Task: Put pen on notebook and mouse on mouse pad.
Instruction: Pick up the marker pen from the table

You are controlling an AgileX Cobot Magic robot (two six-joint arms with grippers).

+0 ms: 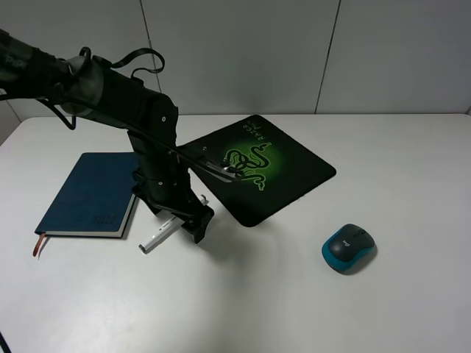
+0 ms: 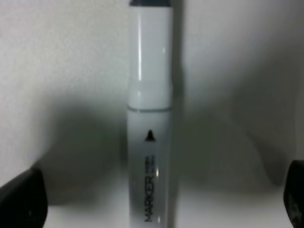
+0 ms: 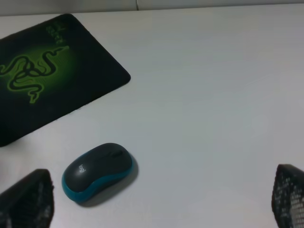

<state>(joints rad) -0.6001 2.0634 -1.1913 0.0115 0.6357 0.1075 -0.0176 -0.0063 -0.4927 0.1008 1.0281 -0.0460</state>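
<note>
Straddling pen (image 1: 157, 237), left gripper (image 1: 193, 223) jaws spread, arm hiding notebook (image 1: 92, 193) far-right corner, right gripper (image 3: 161, 205) jaws spread, mouse (image 1: 349, 248) sitting near-right of mouse pad (image 1: 291, 180).

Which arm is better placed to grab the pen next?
Left: the left gripper, open, straddles the pen beside the notebook; the right gripper hangs near the mouse.
</note>
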